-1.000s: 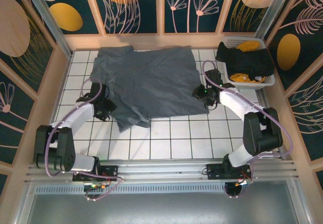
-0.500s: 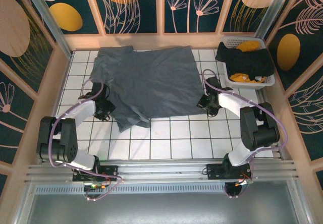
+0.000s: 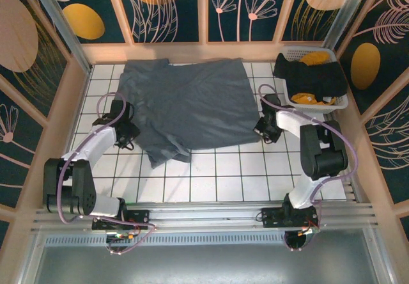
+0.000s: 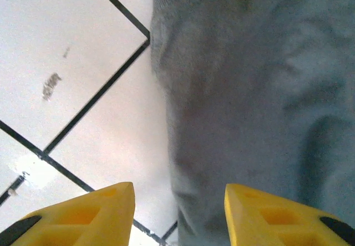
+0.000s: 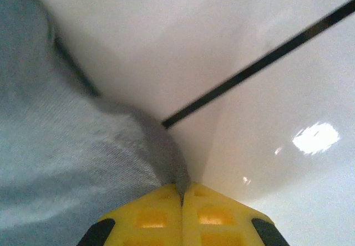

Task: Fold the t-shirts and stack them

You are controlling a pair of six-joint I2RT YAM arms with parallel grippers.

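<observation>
My right gripper (image 5: 182, 193) is clamped tight on the near right corner of the slate-grey t-shirt (image 3: 192, 102), which lies spread across the far half of the tiled table (image 3: 223, 175). My left gripper (image 4: 178, 201) hovers, fingers apart, astride the shirt's left edge. A black tee (image 3: 313, 76) and a mustard tee (image 3: 315, 58) fill the white basket (image 3: 291, 52) at far right.

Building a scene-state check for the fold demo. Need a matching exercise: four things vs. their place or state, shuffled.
1 tee
2 basket
3 left arm
4 right arm

A jaws shut on the tee's corner
B spread out on the table
C jaws open at the tee's edge
D far right corner, clothes inside

Pairs: 1-B, 2-D, 3-C, 4-A
</observation>
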